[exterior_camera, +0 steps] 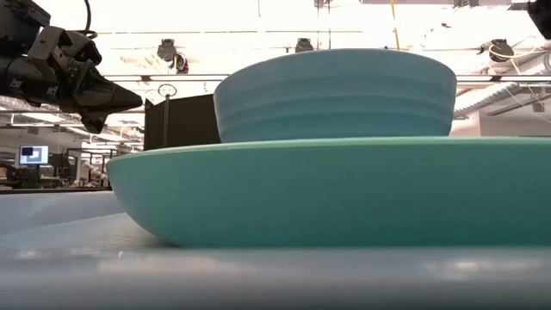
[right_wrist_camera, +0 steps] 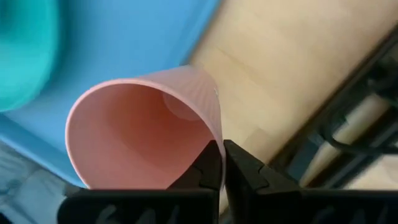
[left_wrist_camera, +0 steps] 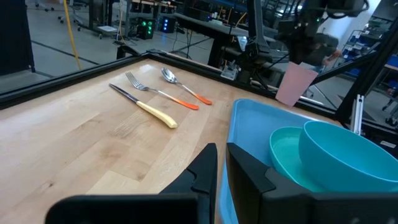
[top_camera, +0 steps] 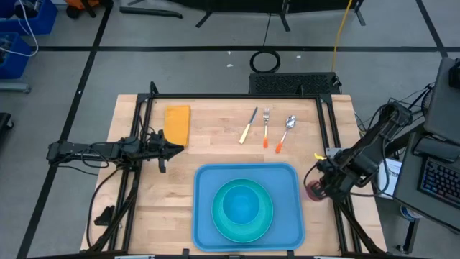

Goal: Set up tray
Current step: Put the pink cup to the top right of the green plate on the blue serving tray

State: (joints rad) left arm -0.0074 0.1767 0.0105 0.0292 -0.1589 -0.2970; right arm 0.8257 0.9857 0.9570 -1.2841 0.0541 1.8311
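The blue tray (top_camera: 208,180) lies on the table's near middle. On it rests a round turquoise plate (top_camera: 219,221) with a turquoise bowl (top_camera: 242,203) inside. My right gripper (top_camera: 323,185) is just off the tray's right edge, shut on a pink cup (right_wrist_camera: 143,137). My left gripper (top_camera: 172,150) is shut and empty, hovering left of the tray next to the orange napkin (top_camera: 177,124), which lies flat on the wood. In the left wrist view the cup (left_wrist_camera: 295,84) shows beyond the tray. My right gripper pinches the pink cup's rim (right_wrist_camera: 214,134), one finger inside the mouth and one outside the wall. The fingers come from above. The cup hangs below them, slightly tilted and lifted clear of the table, beside the tray's right edge.
A yellow-handled knife (top_camera: 249,126), an orange-handled fork (top_camera: 265,128) and an orange-handled spoon (top_camera: 284,133) lie side by side on the far half of the table. Black frame rails run along the left, right and far sides. Bare wood lies between tray and cutlery.
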